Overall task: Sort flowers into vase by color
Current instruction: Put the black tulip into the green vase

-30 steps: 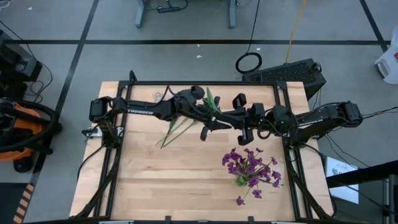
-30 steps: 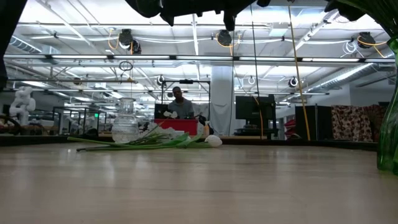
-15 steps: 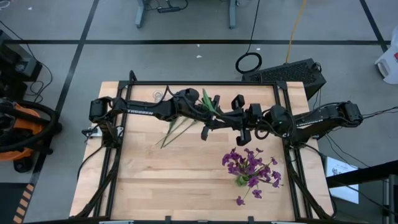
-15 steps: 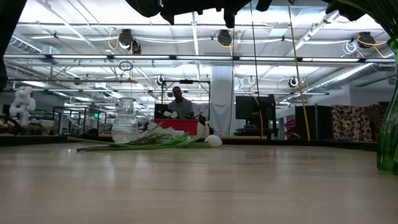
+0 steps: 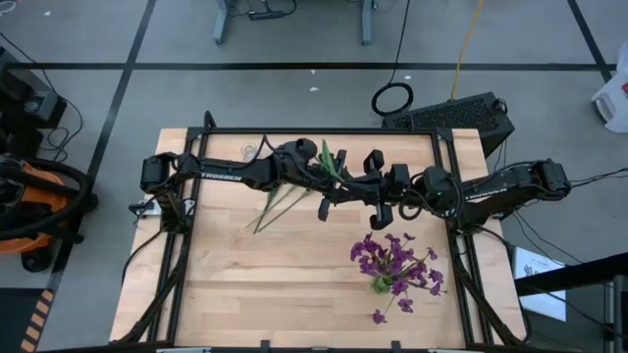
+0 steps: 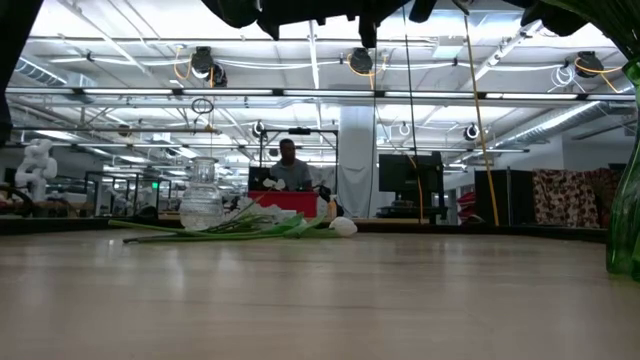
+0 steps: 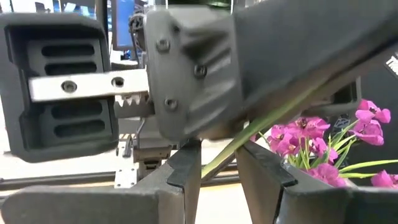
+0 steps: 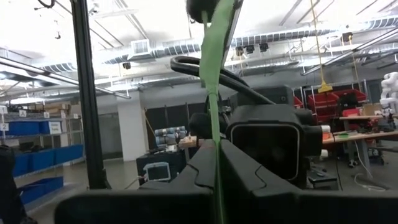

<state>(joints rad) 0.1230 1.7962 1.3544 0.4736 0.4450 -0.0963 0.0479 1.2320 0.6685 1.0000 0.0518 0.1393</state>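
Above the bench (image 5: pixel 245 294), the left tool (image 5: pixel 339 178) and the right tool (image 5: pixel 334 192) met, the right one clamped on a green stem (image 7: pixel 261 127), the left one part open at it. Purple flowers (image 5: pixel 394 263) stood in a vase near the right edge; more stems (image 6: pixel 215 228) lay flat.

Purple flowers (image 5: pixel 394 263) upright in vase (image 5: pixel 381 284)

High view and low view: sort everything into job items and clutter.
Job: green stem, gripped by the right end effector, with the left end effector at it too; purple flowers; loose stems; glass vase.
Clutter: cable coil; black box on the floor; orange equipment.
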